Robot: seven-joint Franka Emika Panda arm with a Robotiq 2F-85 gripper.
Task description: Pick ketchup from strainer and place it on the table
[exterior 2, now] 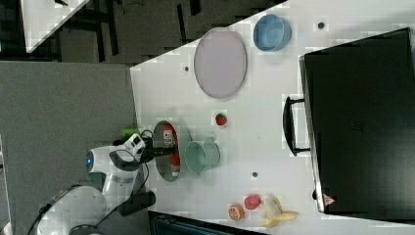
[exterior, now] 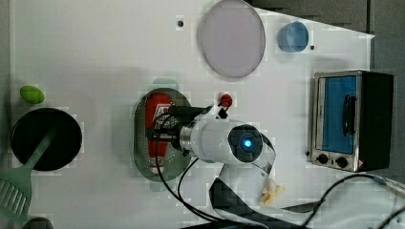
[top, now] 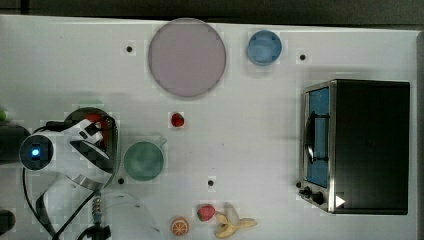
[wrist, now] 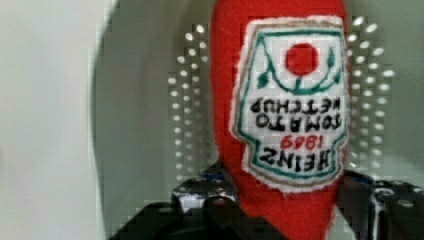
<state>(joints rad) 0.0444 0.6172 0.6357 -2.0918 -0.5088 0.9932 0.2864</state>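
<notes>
one ketchup point(exterior: 158, 125) in one strainer point(exterior: 140, 143) — one toaster oven point(top: 357, 145). two strawberries point(top: 177, 120), two cups point(top: 143, 160), one plate point(top: 186, 57), one banana point(top: 232, 224).

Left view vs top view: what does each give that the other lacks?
Left view adds: the ketchup lying lengthwise in the strainer, the whole black round pan and a green spatula.
Top view adds: the green cup, an orange slice and a strawberry beside the banana.
Both share: the purple plate, blue bowl, toaster oven, small red fruit and the arm over the strainer.
</notes>
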